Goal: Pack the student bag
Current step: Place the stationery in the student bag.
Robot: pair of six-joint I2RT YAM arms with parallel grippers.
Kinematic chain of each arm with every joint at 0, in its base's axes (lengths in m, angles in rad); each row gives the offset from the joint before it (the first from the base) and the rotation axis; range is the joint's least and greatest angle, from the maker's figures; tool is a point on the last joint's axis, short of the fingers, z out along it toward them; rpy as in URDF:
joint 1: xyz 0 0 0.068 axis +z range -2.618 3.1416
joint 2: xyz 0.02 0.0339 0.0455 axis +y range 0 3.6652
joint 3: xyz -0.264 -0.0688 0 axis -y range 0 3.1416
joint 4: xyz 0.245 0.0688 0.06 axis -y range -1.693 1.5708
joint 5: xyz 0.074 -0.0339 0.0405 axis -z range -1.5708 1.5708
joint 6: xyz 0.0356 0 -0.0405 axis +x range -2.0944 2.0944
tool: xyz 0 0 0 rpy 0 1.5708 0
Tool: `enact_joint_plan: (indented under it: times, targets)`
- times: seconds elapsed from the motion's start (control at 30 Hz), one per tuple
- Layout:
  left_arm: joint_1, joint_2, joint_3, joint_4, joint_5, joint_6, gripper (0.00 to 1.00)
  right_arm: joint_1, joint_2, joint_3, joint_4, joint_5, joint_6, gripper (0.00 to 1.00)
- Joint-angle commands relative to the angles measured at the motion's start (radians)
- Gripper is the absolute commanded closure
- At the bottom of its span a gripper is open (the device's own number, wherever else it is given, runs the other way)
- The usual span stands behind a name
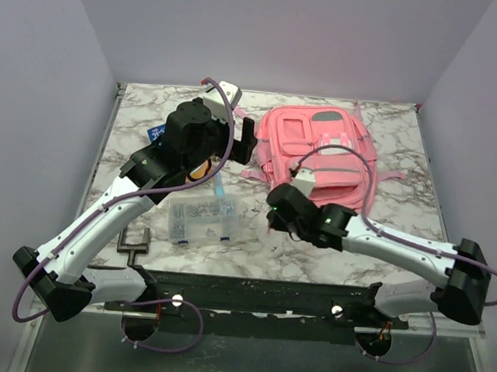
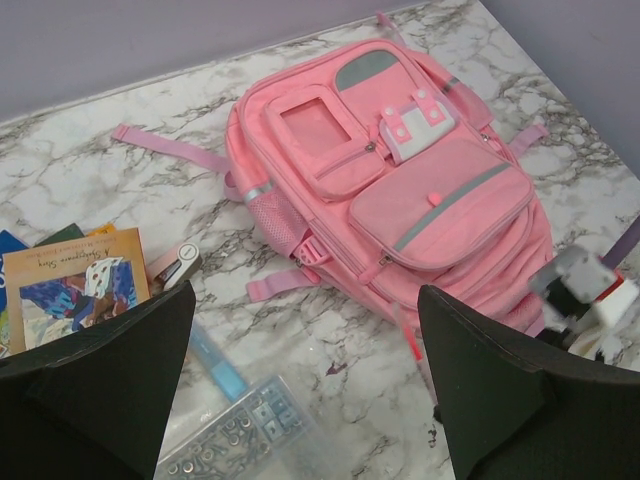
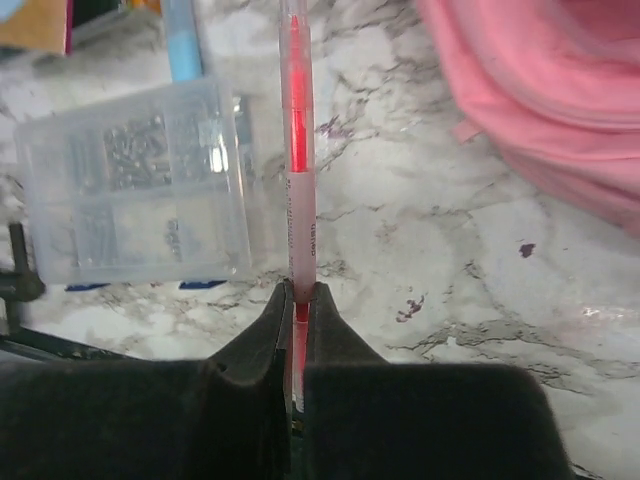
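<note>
Right gripper (image 3: 297,300) is seen closest, jaws pinched tight on a red pen (image 3: 297,150). The pen is gripped near one end & the rest is pointed straight ahead of the fingertips. The pen is raised off the marble worktop (image 3: 420,240). Ahead & to the left of this gripper a clear compartment box (image 3: 140,190) is laid flat, w/ small metal parts visible inside; in the wrist view its edge is seen just beside the pen's shaft. A light-blue marker (image 3: 183,40) is seen beyond the box. Ahead & to the right, the student bag (image 3: 560,110) is laid on the worktop, apart from the pen.

Left gripper (image 2: 305,295) is held above the worktop w/ jaws spread wide, nothing btw them. The bag is spread front side up ahead of it & slightly to the right, w/ pockets & white-pink clasp (image 2: 418,122) turned upward. Picture books (image 2: 75,285) are seen overlapped by its left finger. Marker & box are found on the worktop just under its jaws.
</note>
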Motion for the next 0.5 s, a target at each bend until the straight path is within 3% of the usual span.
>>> enact_joint_plan:
  times: [0.0, 0.17, 0.47]
  targets:
    - [-0.005, 0.007, -0.005, 0.015, -0.007, 0.004, 0.05, -0.155, -0.151, -0.115, 0.001, -0.124, -0.04, 0.99]
    - [-0.005, 0.008, -0.006, 0.015, 0.011, -0.006, 0.05, -0.387, -0.274, -0.232, 0.046, -0.331, -0.076, 0.99]
    - [-0.007, 0.005, -0.008, 0.015, 0.008, -0.002, 0.05, -0.642, -0.323, -0.283, 0.043, -0.543, -0.121, 0.99]
